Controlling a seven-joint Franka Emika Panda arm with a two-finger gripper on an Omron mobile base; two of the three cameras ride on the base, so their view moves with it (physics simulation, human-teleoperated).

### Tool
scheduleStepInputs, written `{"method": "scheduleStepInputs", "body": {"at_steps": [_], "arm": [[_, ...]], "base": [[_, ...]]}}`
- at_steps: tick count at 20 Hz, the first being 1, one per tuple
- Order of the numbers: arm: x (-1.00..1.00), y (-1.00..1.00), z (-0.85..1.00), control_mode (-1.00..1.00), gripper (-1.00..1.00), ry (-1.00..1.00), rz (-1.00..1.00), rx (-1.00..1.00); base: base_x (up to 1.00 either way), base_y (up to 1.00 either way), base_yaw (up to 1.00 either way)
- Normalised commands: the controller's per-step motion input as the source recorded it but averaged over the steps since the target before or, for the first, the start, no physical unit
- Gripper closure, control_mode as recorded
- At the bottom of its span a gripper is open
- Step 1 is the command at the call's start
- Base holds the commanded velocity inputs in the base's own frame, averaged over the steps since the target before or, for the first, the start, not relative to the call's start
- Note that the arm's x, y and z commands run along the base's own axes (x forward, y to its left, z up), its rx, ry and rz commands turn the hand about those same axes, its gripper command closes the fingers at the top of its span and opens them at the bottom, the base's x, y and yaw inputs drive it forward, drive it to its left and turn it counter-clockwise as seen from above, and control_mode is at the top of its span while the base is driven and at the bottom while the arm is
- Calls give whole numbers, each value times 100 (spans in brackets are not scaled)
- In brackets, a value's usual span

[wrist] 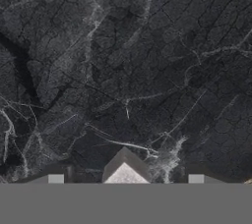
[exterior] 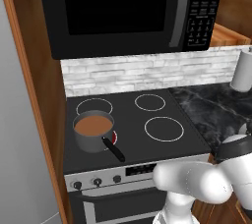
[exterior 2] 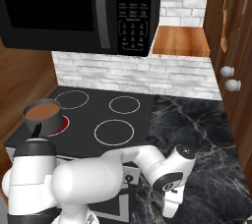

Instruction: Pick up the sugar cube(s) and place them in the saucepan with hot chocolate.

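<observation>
The saucepan point(exterior: 93, 132) point(exterior 2: 43, 116), dark grey with a black handle and brown liquid inside, stands on the stove's front left burner, which glows red. My arm reaches down over the black marble counter point(exterior 2: 197, 134) to the right of the stove, with the hand point(exterior 2: 170, 203) low above it. In the hand view a white sugar cube point(wrist: 125, 168) lies on the marble between my two fingertips point(wrist: 55, 179). The gripper point(wrist: 125, 180) is open, and there is a gap between the cube and each tip.
A black microwave point(exterior: 128, 12) hangs over the stove point(exterior: 147, 115). The back right of the counter is bare. A wooden cabinet door with two knobs point(exterior 2: 226, 71) borders the counter's right side, and a wooden panel flanks the stove's left.
</observation>
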Motion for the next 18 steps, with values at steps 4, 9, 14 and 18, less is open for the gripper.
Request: {"method": "scheduleStepInputs", "body": {"at_steps": [4, 9, 14, 18], "arm": [[0, 0, 0, -100, 100, 0, 0, 0], [0, 0, 0, -100, 100, 0, 0, 0], [0, 0, 0, -100, 100, 0, 0, 0], [-9, 28, 7, -100, 100, 0, 1, -3]], "base": [[0, 0, 0], [0, 0, 0], [0, 0, 0], [0, 0, 0]]}}
